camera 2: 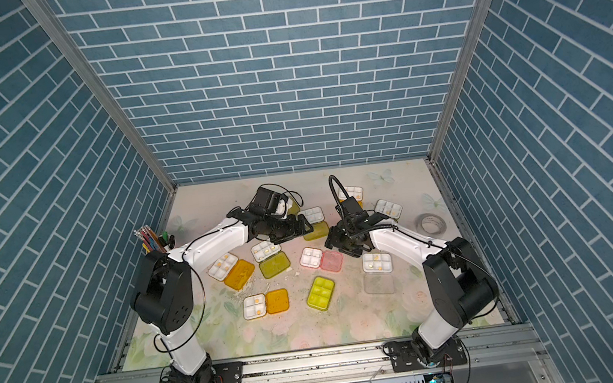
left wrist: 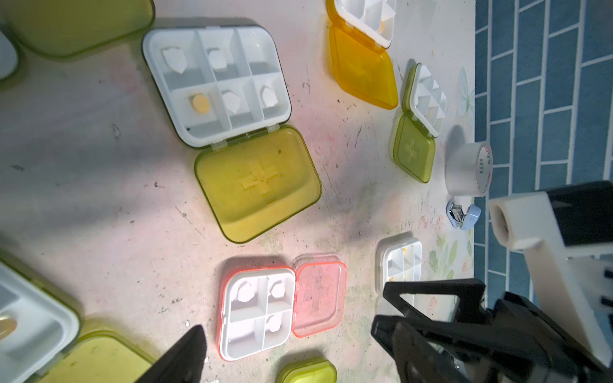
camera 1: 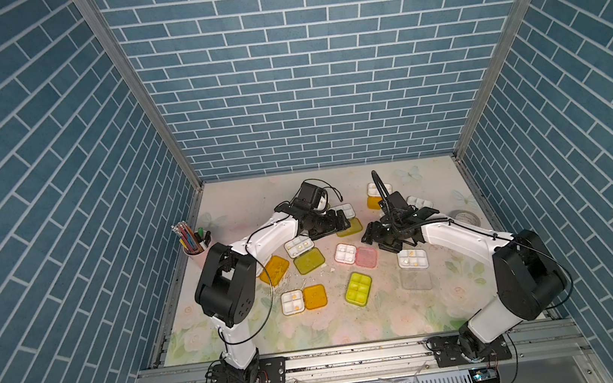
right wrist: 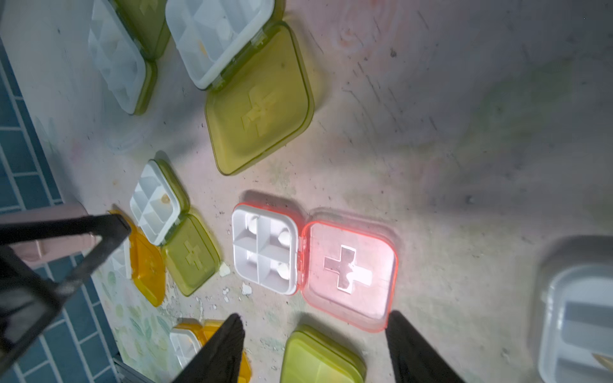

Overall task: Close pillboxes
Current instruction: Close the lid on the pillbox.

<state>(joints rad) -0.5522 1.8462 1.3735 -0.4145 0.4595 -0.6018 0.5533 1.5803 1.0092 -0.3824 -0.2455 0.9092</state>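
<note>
Right claw [right wrist: 314, 315] downward (jaws wide apart)

You're boxed in by blue brick-pattern walls [camera 1: 306, 63] on three sides, with aluminium posts [camera 1: 137, 90] at the far corners. Your tabletop [camera 1: 351, 321] is a pale floral print, scuffed and speckled, brightly lit. A metal rail [camera 1: 355, 356] runs along its near edge.

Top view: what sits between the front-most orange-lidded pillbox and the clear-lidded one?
The closed green pillbox, alone on that stretch; both top views show it.
</note>
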